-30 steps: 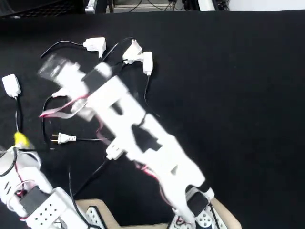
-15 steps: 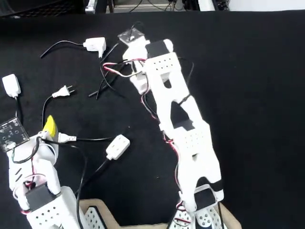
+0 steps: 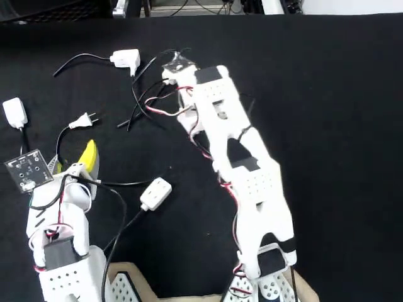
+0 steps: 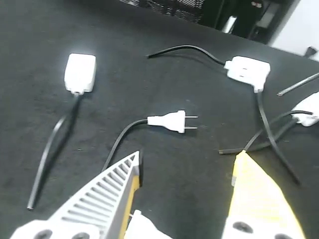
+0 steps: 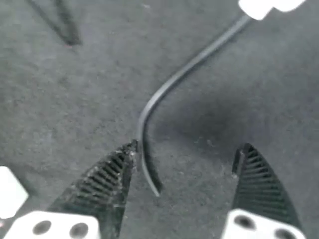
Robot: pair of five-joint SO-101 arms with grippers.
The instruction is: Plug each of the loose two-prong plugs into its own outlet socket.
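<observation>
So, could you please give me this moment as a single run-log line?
left gripper: open, near two-prong plug | right gripper: open, over black cord | plug: loose, unplugged

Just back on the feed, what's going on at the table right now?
Neither arm holds anything. The left gripper is open, pointed at a loose two-prong plug lying on the black table. The right gripper is open, low over the end of a black cable at the far side. An outlet socket at the far side has a plug in it.
</observation>
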